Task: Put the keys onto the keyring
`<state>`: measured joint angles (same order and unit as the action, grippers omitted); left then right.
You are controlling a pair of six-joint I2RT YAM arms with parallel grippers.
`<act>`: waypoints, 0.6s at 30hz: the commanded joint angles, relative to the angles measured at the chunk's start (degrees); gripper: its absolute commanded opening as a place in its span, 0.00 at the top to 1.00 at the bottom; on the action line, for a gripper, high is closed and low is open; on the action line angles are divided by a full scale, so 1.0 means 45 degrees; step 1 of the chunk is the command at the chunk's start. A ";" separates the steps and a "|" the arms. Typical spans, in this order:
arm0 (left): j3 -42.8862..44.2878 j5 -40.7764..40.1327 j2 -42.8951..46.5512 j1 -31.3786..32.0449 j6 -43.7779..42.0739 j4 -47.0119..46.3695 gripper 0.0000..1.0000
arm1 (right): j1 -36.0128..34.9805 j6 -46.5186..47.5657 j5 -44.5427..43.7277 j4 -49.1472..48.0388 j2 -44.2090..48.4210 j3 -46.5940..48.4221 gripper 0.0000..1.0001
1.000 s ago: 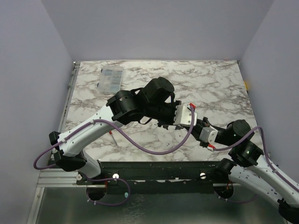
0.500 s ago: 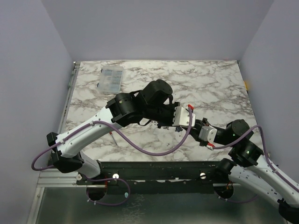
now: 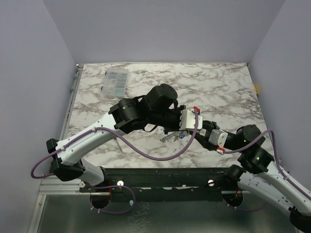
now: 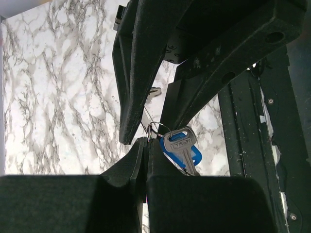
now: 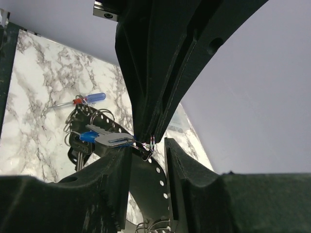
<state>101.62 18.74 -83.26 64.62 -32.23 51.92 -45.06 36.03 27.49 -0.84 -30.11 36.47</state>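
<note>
My left gripper (image 4: 146,141) is shut on the thin metal ring (image 4: 152,130) at the end of the keyring. A silver key (image 4: 181,145) and a blue-headed key (image 4: 190,154) hang from that ring. In the right wrist view the same ring (image 5: 151,142) sits between the jaws of my right gripper (image 5: 146,145), which stand open and apart from it. The left fingers (image 5: 150,107) come down onto it from above. The keyring's band (image 5: 146,179) looks dark and perforated there, curving below the ring. The keys (image 3: 171,137) dangle under both grippers in the top view.
A screwdriver (image 5: 85,99) with a blue and red handle lies on the marble table (image 3: 218,87). More dark-headed keys (image 5: 77,155) hang on the band. A clear plastic box (image 3: 115,81) stands at the back left. Both arms meet over the front middle of the table.
The left gripper closed on the ring. The right gripper's jaws then spread apart, letting go. Both grippers barely moved, and the hanging keys now show in the top view.
</note>
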 commanded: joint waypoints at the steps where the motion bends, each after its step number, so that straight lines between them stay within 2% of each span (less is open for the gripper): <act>1: -0.0251 -0.0090 0.0380 0.0117 0.0359 -0.0444 1.00 | -0.0104 0.0005 -0.0468 -0.0478 0.0046 0.0199 0.61; 12: -0.1031 -0.0370 0.0878 0.0113 0.0841 -0.1201 1.00 | -0.0104 0.0094 -0.1356 0.1194 0.0548 0.0392 0.51; 18: -0.1638 -0.0830 0.1242 0.0112 0.1214 -0.1993 1.00 | -0.0105 -0.0165 -0.1930 0.1758 0.0839 0.0211 0.50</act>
<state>95.31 16.99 -80.36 64.73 -28.71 48.01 -45.06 36.42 22.28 3.90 -27.35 36.49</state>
